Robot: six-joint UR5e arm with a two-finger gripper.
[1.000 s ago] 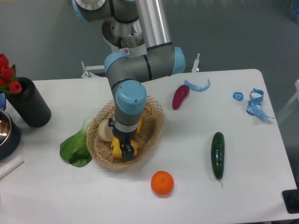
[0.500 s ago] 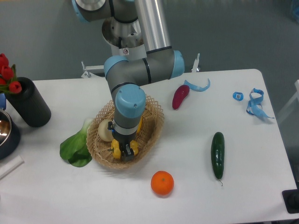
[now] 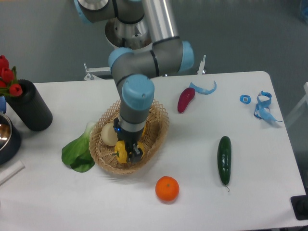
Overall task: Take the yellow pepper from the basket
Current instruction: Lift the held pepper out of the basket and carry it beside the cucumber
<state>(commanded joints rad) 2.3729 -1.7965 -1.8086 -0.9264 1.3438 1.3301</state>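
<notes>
The basket is a tan oval wicker one, left of the table's middle. My gripper points straight down into its front part. Its fingers are shut on the yellow pepper, a glossy yellow lump that shows between and just left of the fingers, low over the basket floor. The arm's wrist hides the middle of the basket. A pale round onion lies in the basket's left side, next to the gripper.
A green leaf lies against the basket's left rim. An orange sits in front of it, a dark cucumber to the right, a purple vegetable behind. A black vase with tulips and a metal bowl stand far left.
The arm has risen a little and shifted slightly right. The gripper has closed on the yellow pepper, which is still low in the basket.
</notes>
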